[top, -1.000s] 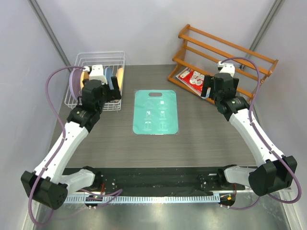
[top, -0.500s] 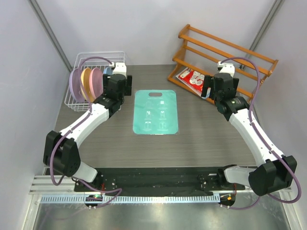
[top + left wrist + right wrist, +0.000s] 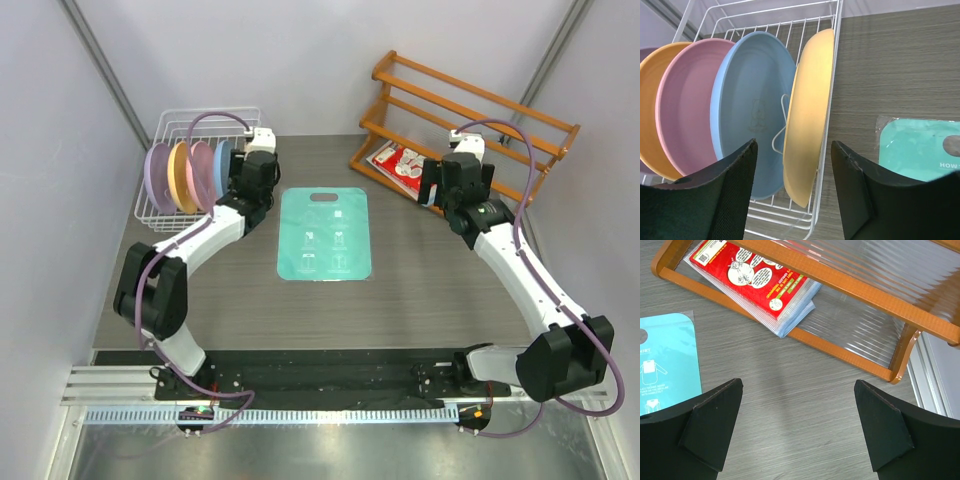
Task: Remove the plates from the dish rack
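My left claw (image 3: 792,146) is closing, straddling the yellow plate (image 3: 810,95) upright in the white rack (image 3: 838,40); my right claw (image 3: 798,385) gapes wide over the bench (image 3: 770,365).

Lilac, orange, pink, blue, yellow plates (image 3: 752,107); white dish rack (image 3: 200,128); teal mat (image 3: 325,232).

Grey table (image 3: 430,290), white dish rack (image 3: 215,112), teal mat (image 3: 324,234), wooden rack (image 3: 470,95), red packet (image 3: 398,162)
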You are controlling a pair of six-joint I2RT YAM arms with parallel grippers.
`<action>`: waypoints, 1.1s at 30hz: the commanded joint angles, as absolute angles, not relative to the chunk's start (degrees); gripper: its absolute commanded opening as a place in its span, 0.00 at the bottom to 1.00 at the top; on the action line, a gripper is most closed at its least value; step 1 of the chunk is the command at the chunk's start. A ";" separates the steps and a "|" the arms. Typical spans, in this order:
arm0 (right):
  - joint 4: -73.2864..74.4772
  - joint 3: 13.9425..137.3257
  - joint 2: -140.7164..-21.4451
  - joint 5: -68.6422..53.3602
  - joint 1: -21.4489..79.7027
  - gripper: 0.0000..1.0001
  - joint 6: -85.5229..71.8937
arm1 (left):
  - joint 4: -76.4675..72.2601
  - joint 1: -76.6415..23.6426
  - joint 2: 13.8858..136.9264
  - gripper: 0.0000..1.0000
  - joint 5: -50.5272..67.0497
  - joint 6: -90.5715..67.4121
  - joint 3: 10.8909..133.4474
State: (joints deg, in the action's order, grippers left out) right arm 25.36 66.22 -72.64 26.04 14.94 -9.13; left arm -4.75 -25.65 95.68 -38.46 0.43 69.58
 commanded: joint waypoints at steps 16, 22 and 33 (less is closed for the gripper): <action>23.82 66.27 -74.09 27.33 15.03 1.00 -8.00 | -10.64 -26.02 101.69 0.27 -47.99 3.96 72.60; 23.82 66.36 -74.53 27.07 15.03 1.00 -7.91 | -10.37 -26.72 102.31 0.03 -50.18 4.92 73.04; 24.26 66.53 -74.79 26.28 15.03 1.00 -7.91 | -21.33 -31.37 101.95 0.00 -62.74 17.12 73.74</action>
State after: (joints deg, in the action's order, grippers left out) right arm 25.34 65.98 -75.05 26.22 14.94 -8.78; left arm -10.02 -28.34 102.28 -58.57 12.08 71.24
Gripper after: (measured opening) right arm 0.996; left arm 0.050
